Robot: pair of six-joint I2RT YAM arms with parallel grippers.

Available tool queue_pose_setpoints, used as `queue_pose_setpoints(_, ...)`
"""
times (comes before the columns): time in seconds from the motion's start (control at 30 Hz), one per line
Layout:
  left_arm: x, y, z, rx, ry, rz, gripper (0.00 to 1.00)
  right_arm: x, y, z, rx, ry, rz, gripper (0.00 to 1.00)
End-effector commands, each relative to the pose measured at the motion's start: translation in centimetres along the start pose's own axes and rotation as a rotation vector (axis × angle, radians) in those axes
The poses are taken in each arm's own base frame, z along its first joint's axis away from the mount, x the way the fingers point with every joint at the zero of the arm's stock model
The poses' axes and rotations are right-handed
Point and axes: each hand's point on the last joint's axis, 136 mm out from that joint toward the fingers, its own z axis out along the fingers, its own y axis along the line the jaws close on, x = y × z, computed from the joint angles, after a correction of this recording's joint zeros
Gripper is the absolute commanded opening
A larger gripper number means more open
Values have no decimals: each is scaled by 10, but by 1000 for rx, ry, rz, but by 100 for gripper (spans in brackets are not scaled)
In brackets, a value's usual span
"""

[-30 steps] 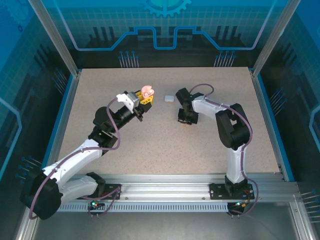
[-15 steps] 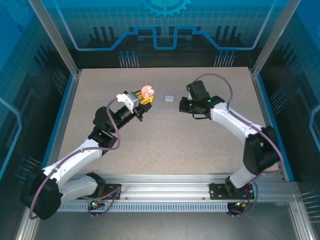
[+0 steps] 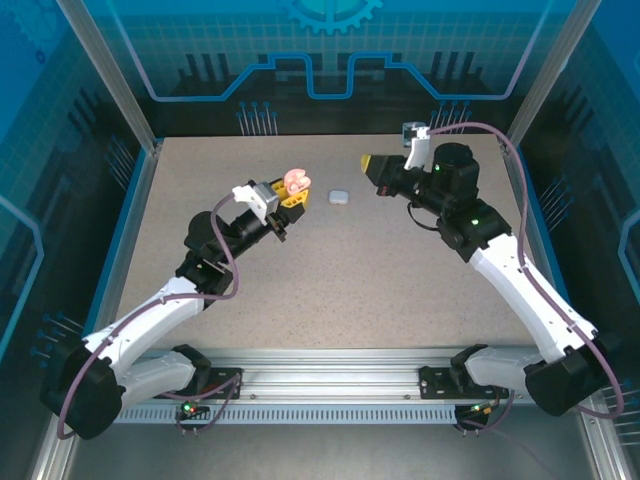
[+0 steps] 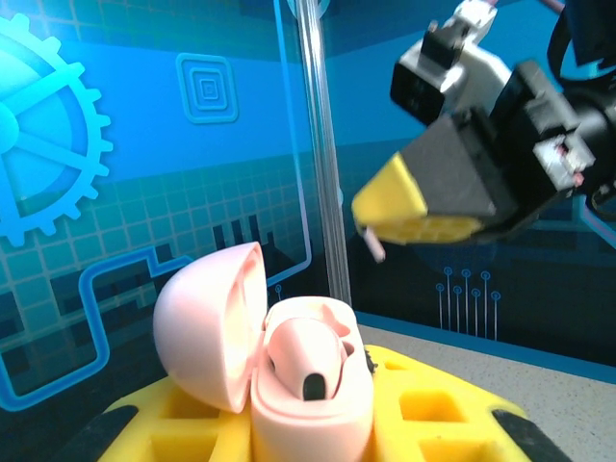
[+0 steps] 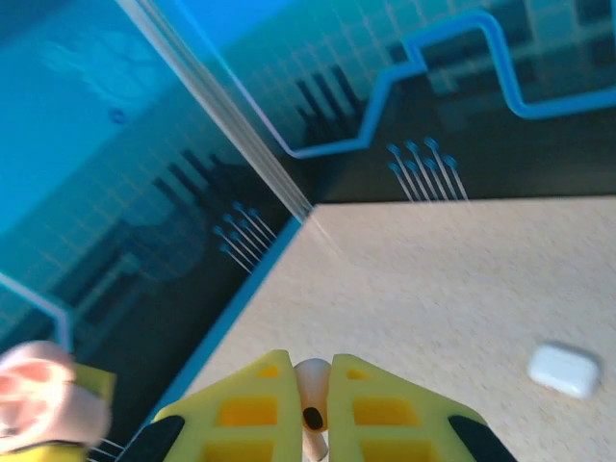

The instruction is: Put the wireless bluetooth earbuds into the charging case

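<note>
above the speckled worktop [image 3: 330, 290], the left tool [image 3: 292, 195] clenched an open pink case [image 4: 289, 423], one bud [image 4: 308, 354] seemingly seated; the right tool [image 5: 312, 412] pinched another bud [image 5: 311, 373], not yet inserted.

Speckled beige tabletop [image 3: 330, 290]; blue gear-print backdrop [image 3: 250, 40] at 12 o'clock; aluminium rail [image 3: 330, 385] at 6 o'clock.
</note>
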Motion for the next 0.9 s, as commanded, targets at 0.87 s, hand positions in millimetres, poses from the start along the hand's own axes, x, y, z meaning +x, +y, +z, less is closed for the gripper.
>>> queue_pose_setpoints(0.87, -28, -19, 17, 89, -58, -38, 0, 9, 127, 2, -424, -60, -223, 10)
